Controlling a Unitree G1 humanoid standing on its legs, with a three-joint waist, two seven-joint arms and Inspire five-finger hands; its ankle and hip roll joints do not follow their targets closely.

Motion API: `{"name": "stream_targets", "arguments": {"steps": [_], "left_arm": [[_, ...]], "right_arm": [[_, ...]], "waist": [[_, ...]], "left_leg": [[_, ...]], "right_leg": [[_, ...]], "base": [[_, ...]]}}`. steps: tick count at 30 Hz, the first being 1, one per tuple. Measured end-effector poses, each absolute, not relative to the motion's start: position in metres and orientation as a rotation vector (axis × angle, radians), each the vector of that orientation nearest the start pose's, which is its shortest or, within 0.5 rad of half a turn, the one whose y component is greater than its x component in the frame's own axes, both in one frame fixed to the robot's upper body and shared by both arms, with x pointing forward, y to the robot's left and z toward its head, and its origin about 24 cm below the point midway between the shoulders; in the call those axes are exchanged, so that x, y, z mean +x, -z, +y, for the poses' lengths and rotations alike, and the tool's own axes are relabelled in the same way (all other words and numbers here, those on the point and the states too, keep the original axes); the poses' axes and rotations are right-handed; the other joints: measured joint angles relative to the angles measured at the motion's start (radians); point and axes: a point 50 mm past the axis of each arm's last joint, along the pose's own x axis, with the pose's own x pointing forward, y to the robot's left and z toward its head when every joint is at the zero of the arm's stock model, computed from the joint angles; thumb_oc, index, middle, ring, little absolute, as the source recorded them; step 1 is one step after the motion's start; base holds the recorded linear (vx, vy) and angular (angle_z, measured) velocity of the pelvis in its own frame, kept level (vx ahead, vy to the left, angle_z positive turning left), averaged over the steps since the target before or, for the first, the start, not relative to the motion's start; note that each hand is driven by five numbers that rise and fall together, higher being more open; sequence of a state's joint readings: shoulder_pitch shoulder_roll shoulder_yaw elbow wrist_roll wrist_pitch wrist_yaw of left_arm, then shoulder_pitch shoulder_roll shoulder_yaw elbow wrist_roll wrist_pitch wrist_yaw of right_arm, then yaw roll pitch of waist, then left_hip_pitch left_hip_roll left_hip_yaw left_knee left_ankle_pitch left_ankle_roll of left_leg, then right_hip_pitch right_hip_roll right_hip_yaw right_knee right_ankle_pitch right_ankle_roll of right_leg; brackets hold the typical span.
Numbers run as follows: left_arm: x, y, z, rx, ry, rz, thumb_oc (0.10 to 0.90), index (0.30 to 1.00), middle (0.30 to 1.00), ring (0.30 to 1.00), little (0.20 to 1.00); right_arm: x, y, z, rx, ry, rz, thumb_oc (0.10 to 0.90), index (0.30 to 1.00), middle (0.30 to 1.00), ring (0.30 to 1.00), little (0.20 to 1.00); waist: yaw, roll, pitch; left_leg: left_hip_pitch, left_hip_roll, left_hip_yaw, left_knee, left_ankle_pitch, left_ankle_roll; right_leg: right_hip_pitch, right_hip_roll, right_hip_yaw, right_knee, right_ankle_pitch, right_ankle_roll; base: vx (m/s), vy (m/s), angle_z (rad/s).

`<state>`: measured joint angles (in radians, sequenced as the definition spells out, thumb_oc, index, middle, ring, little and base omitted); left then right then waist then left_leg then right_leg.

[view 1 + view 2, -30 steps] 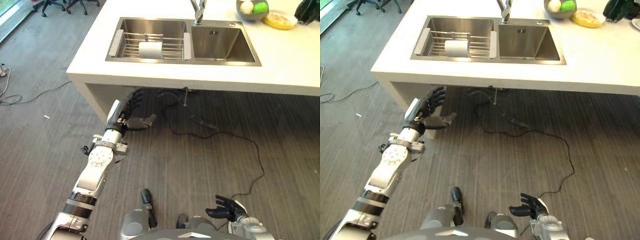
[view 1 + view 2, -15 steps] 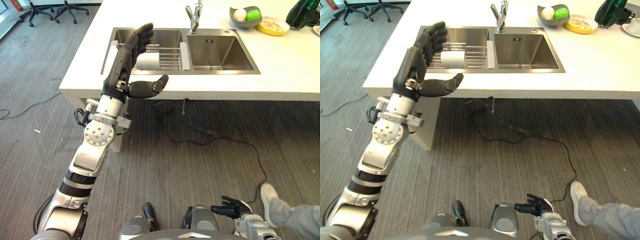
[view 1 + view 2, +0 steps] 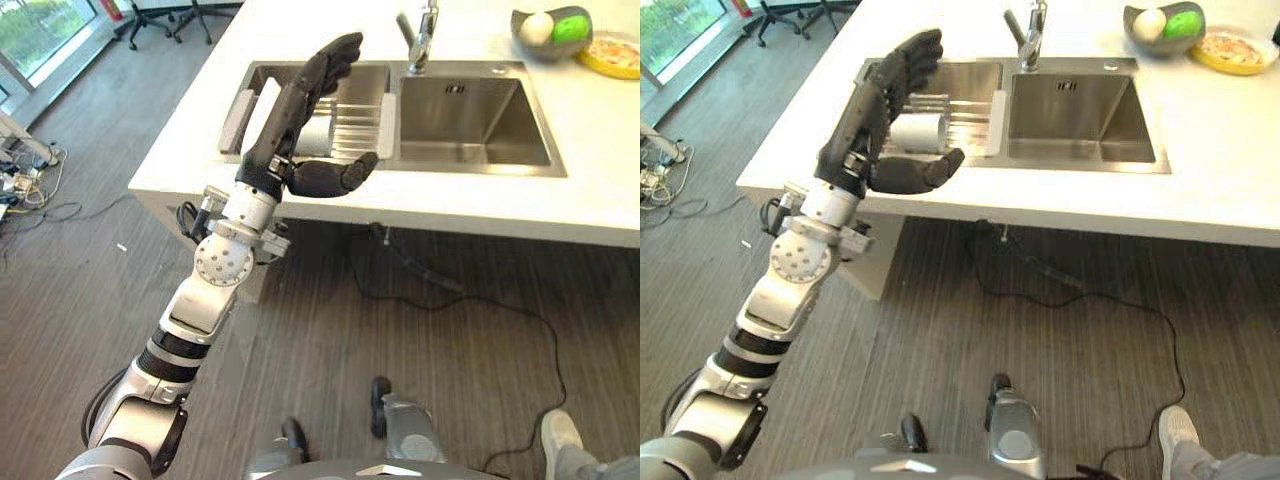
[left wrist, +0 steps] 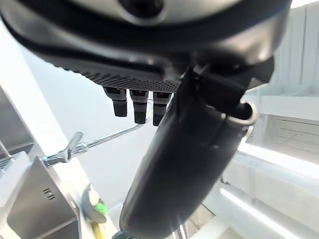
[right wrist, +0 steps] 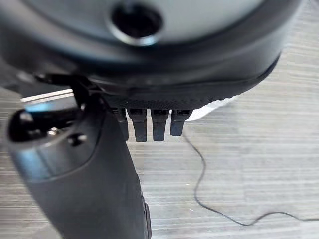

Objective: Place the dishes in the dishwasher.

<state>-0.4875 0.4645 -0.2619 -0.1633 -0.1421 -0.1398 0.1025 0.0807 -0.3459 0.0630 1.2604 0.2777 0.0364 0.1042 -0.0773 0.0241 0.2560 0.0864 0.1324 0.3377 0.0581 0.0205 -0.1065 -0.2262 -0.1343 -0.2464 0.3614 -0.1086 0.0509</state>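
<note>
Left hand (image 3: 300, 110): raised over the near edge of the counter (image 3: 600, 150), fingers straight and spread upward, thumb jutting out sideways; it holds nothing. That open shape suits a reach toward something in the sink, not a grasp already made.

Cup (image 3: 916, 133): a white cylindrical dish, probably a cup or mug, lying on its side in the wire rack (image 3: 350, 110). It sits partly behind the raised hand and the two look apart, though the overlap makes that hard to confirm.

Wire rack: hangs across the left basin of the sink (image 3: 470, 125), so washed items can drain there; this is why the dish is low in the basin and not on the worktop.

Right basin: bare steel, with the faucet (image 3: 425, 35) standing behind the divider.

Right hand (image 5: 149, 124): seen in its own wrist view, pointing down at the striped floor (image 5: 249, 164), fingers straight in a row beside the thumb, carrying nothing; it appears idle.

Far items: a bowl (image 3: 545, 25) holding a pale and a green round thing, with a yellow plate (image 3: 610, 55) just beside it, well apart from the hand.

Person's shoe (image 3: 1180, 440): on the floor at the robot's lower right.

Task stage: judged early; no dish is picked up yet.
</note>
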Motion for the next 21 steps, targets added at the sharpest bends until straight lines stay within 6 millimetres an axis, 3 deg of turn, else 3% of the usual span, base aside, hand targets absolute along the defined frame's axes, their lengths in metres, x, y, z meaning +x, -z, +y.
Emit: {"name": "stream_targets", "arguments": {"steps": [2, 4, 5, 8, 9, 12, 13, 15, 16, 18, 19, 21], "left_arm": [[0.298, -0.2, 0.129, 0.311, 0.279, -0.657, 0.8, 0.9, 0.9, 0.9, 0.9], [0.303, -0.19, 0.132, 0.322, 0.265, -0.595, 0.8, 0.9, 0.9, 0.9, 0.9], [0.304, -0.189, 0.133, 0.324, 0.258, -0.586, 0.8, 0.9, 0.9, 0.9, 0.9], [0.304, -0.189, 0.133, 0.32, 0.257, -0.584, 0.8, 0.9, 0.9, 0.9, 0.9], [0.304, -0.189, 0.131, 0.316, 0.261, -0.587, 0.8, 0.9, 0.9, 0.9, 0.9], [0.304, -0.19, 0.13, 0.315, 0.267, -0.59, 0.8, 0.9, 0.9, 0.9, 0.9], [0.304, -0.19, 0.131, 0.323, 0.264, -0.59, 0.8, 0.9, 0.9, 0.9, 0.9], [0.304, -0.19, 0.131, 0.344, 0.263, -0.591, 0.8, 0.9, 0.9, 0.9, 0.9], [0.305, -0.189, 0.133, 0.35, 0.257, -0.588, 0.8, 0.9, 0.9, 0.9, 0.9], [0.307, -0.184, 0.136, 0.373, 0.247, -0.563, 0.8, 0.9, 0.9, 0.9, 0.9], [0.308, -0.181, 0.138, 0.381, 0.242, -0.547, 0.8, 0.9, 0.9, 0.9, 0.9], [0.308, -0.181, 0.138, 0.381, 0.244, -0.545, 0.8, 0.9, 0.9, 0.9, 0.9]], "right_arm": [[0.066, 0.153, -0.277, -0.026, 0.248, 1.267, 0.8, 0.9, 0.9, 0.9, 0.9], [0.067, 0.153, -0.275, -0.03, 0.24, 1.251, 0.8, 0.9, 0.9, 0.9, 0.9], [0.07, 0.152, -0.276, -0.039, 0.234, 1.243, 0.8, 0.9, 0.9, 0.9, 0.9], [0.074, 0.152, -0.273, -0.007, 0.252, 1.224, 0.8, 0.9, 0.9, 0.9, 0.9], [0.073, 0.153, -0.272, -0.009, 0.249, 1.229, 0.8, 0.9, 0.9, 0.9, 0.9], [0.072, 0.153, -0.272, -0.021, 0.252, 1.238, 0.8, 0.9, 0.9, 0.9, 0.9], [0.071, 0.154, -0.271, -0.021, 0.248, 1.24, 0.8, 0.9, 0.9, 0.9, 0.9], [0.069, 0.156, -0.267, -0.014, 0.246, 1.256, 0.8, 0.9, 0.9, 0.9, 0.9], [0.068, 0.156, -0.267, -0.016, 0.244, 1.261, 0.8, 0.9, 0.9, 0.9, 0.9], [0.063, 0.158, -0.265, -0.016, 0.238, 1.275, 0.8, 0.9, 0.9, 0.9, 0.9], [0.056, 0.159, -0.265, -0.015, 0.242, 1.29, 0.8, 0.9, 0.9, 0.9, 0.9], [0.047, 0.159, -0.269, -0.016, 0.259, 1.316, 0.8, 0.9, 0.9, 0.9, 0.9]], "waist": [[-0.001, -0.028, 0.007], [0.006, -0.042, 0.003], [0.009, -0.042, 0.003], [0.015, -0.053, 0.004], [0.012, -0.062, 0.004], [0.015, -0.07, 0.003], [0.02, -0.071, 0.003], [0.051, -0.074, 0.004], [0.058, -0.073, 0.004], [0.051, -0.068, 0.001], [0.039, -0.063, -0.003], [0.026, -0.036, -0.024]], "left_leg": [[-0.034, 0.02, -0.056, 0.103, 0.032, -0.045], [-0.056, 0.04, -0.076, 0.19, 0.05, -0.074], [-0.059, 0.048, -0.077, 0.213, 0.054, -0.076], [-0.137, 0.089, -0.077, 0.417, 0.094, -0.092], [-0.14, 0.097, -0.077, 0.433, 0.094, -0.093], [-0.137, 0.049, -0.106, 0.266, 0.04, -0.085], [-0.151, 0.027, -0.115, 0.166, 0.039, -0.084], [-0.165, -0.022, -0.21, -0.022, 0.055, -0.07], [-0.183, -0.02, -0.218, -0.039, 0.073, -0.058], [-0.217, -0.006, -0.195, -0.019, 0.107, -0.048], [-0.211, 0.016, -0.117, 0.002, 0.114, -0.035], [-0.166, 0.017, -0.088, -0.002, 0.14, -0.023]], "right_leg": [[0.034, 0.0, -0.032, -0.003, -0.028, -0.033], [0.079, 0.004, -0.051, -0.032, -0.027, -0.062], [0.099, 0.013, -0.059, -0.043, -0.02, -0.088], [0.164, 0.027, -0.075, -0.071, -0.031, -0.121], [0.215, 0.033, -0.082, -0.115, -0.034, -0.132], [0.247, 0.035, -0.085, -0.159, -0.026, -0.133], [0.257, 0.043, -0.067, -0.174, -0.026, -0.132], [0.291, 0.056, -0.034, -0.235, -0.001, -0.126], [0.301, 0.064, -0.029, -0.249, 0.007, -0.124], [0.329, 0.079, -0.027, -0.27, 0.004, -0.115], [0.363, 0.088, -0.018, -0.302, 0.009, -0.1], [0.371, 0.096, 0.007, -0.305, 0.003, -0.068]], "base": [[0.17, -0.363, 0.2], [0.09, -0.268, 0.18], [0.12, -0.279, 0.17], [0.12, -0.139, 0.15], [0.16, -0.053, 0.07], [0.14, 0.007, 0.05], [0.16, 0.012, -0.16], [0.12, 0.014, -0.43], [0.16, 0.06, -0.48], [0.18, 0.105, -0.31], [0.19, 0.136, -0.28], [0.17, 0.152, -0.36]]}}
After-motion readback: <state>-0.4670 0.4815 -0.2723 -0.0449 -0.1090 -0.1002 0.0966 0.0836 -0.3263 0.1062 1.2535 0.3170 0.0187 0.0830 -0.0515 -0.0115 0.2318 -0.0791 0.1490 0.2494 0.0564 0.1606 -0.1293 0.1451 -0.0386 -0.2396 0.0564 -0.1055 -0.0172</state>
